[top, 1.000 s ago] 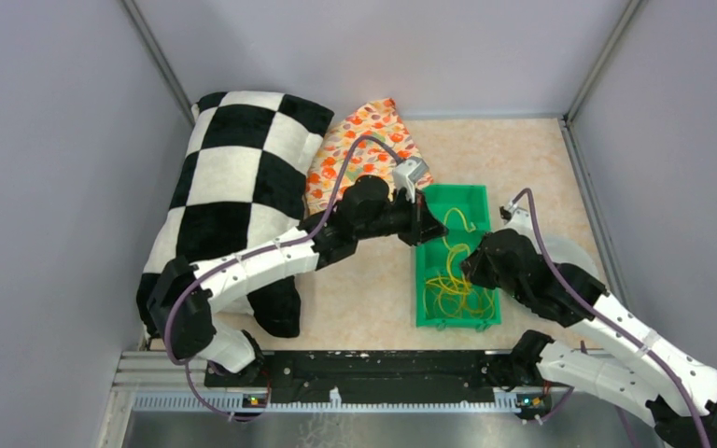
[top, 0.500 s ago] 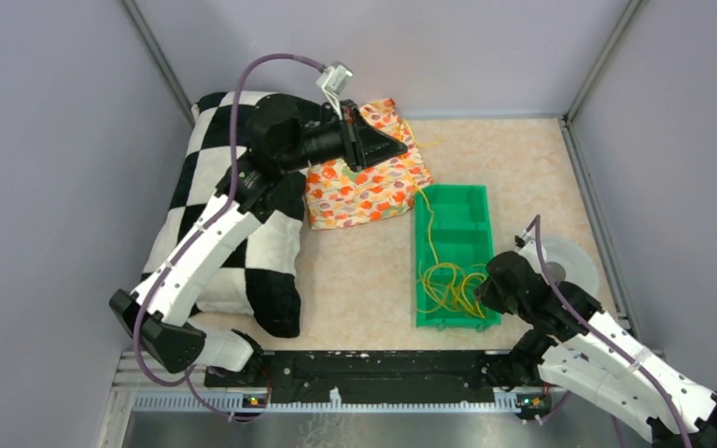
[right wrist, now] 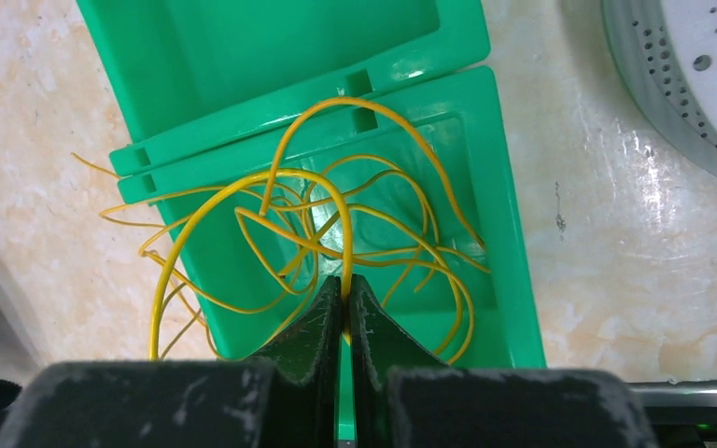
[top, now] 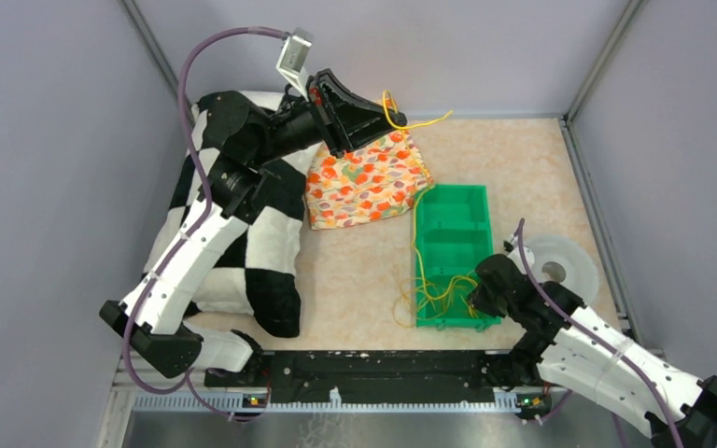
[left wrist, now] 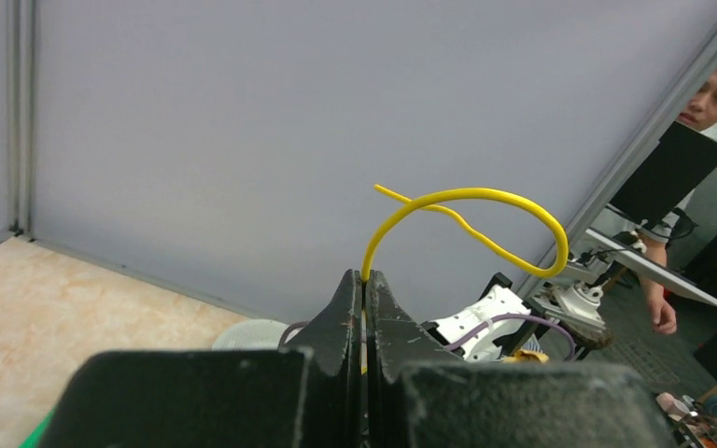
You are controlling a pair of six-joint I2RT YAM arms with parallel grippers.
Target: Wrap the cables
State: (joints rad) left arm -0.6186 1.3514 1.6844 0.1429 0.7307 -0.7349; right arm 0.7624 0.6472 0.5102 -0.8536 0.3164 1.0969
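Light, springy, tangle-prone cables (top: pixel 439 297): left tool (left wrist: pixel 364 283) clamps near one end at the far edge, right tool (right wrist: pixel 345 285) clamps a loop; ends probably hold best.

Beige marbled bench (top: pixel 355 280) carries a checkered pillow (top: pixel 215 215) far-left, floral cloth (top: pixel 364 182) beside it, green tray (top: pixel 453 210) centre-right, white perforated disc (top: pixel 574 266) just right of the tray, and cables (right wrist: pixel 308 245) spilling over the tray's near-left edge.
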